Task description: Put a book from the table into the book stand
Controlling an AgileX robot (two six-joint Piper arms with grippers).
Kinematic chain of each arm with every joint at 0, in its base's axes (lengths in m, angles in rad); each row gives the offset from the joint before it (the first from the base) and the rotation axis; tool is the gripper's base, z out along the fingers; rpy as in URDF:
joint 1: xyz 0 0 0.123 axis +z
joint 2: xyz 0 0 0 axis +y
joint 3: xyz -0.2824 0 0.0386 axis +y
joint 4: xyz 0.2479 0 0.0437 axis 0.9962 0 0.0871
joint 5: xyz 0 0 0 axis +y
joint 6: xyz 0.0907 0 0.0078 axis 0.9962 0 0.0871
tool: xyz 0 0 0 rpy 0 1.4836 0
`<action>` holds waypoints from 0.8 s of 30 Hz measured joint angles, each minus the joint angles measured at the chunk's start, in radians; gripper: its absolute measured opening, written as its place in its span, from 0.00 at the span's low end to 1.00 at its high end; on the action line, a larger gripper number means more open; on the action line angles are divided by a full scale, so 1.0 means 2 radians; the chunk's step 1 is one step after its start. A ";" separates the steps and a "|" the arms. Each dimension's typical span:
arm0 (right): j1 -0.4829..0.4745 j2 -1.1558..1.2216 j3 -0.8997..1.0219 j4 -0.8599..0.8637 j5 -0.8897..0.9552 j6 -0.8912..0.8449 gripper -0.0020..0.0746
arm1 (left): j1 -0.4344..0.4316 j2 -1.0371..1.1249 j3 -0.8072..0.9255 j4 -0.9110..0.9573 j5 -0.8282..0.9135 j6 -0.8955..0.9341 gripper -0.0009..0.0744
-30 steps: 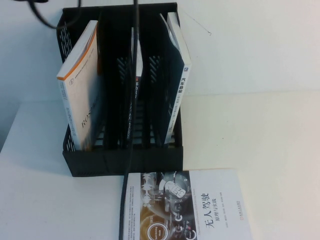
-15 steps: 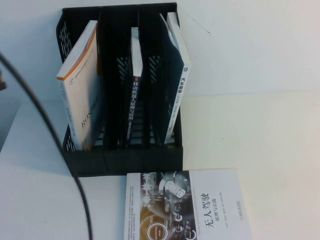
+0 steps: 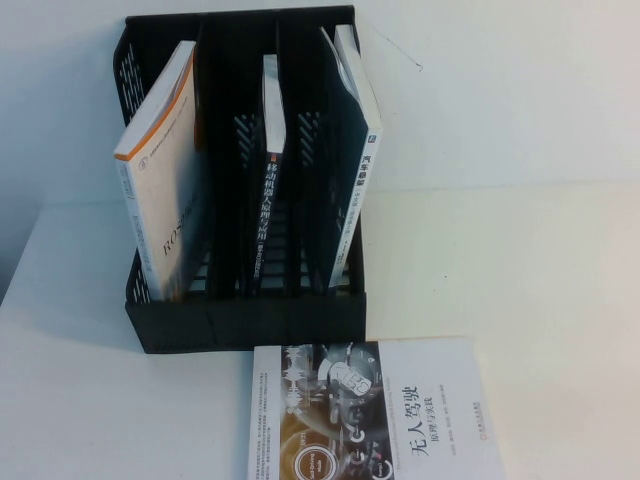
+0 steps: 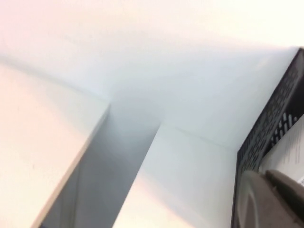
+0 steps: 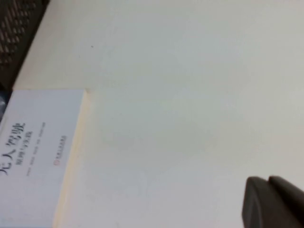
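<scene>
High view: the book (image 3: 350, 120) is seen standing on end, leaning, in the right slot of the book stand (image 3: 250, 325); neither claw is in frame. By the wrist views, the left claw (image 4: 268, 202) is placed beside the stand's outer wall, and the right claw (image 5: 273, 202) over bare counter (image 5: 190, 95) near the gear book (image 5: 38, 152). Whether either claw is open or closed cannot be told.

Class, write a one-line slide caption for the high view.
Three books stand in the black book stand on the white table; a fourth book lies flat before it; neither gripper in view.

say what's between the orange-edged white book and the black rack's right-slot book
Thin dark-spined book in the middle slot, high view. Left end effector sits beside the black plastic rack, right end effector above the white table.
</scene>
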 joint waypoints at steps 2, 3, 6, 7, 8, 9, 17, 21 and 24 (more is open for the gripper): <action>0.000 0.000 0.000 -0.016 0.004 -0.007 0.03 | 0.009 -0.023 0.027 -0.008 -0.029 0.020 0.01; 0.000 -0.001 0.000 -0.025 0.002 -0.008 0.03 | 0.012 -0.037 0.043 -0.010 -0.046 0.026 0.01; -0.001 -0.004 0.005 -0.071 -0.038 -0.012 0.03 | 0.017 -0.067 0.091 -0.012 -0.095 0.048 0.01; -0.004 -0.007 0.007 -0.086 -0.059 -0.016 0.03 | 0.017 -0.076 0.108 -0.016 -0.109 0.059 0.01; -0.008 -0.012 0.007 -0.093 -0.076 -0.022 0.03 | 0.017 -0.084 0.124 -0.020 -0.119 0.068 0.01; -0.017 -0.020 0.008 -0.094 -0.098 -0.034 0.03 | 0.017 -0.093 0.140 -0.023 -0.127 0.079 0.01; -0.138 -0.114 0.031 0.004 -0.213 -0.230 0.03 | 0.018 -0.141 0.225 -0.026 -0.151 0.122 0.01; -0.197 -0.162 0.085 0.078 -0.260 -0.272 0.03 | 0.018 -0.142 0.228 -0.025 -0.147 0.123 0.01; -0.221 -0.185 0.138 0.099 -0.285 -0.278 0.03 | 0.018 -0.142 0.240 -0.024 -0.147 0.131 0.01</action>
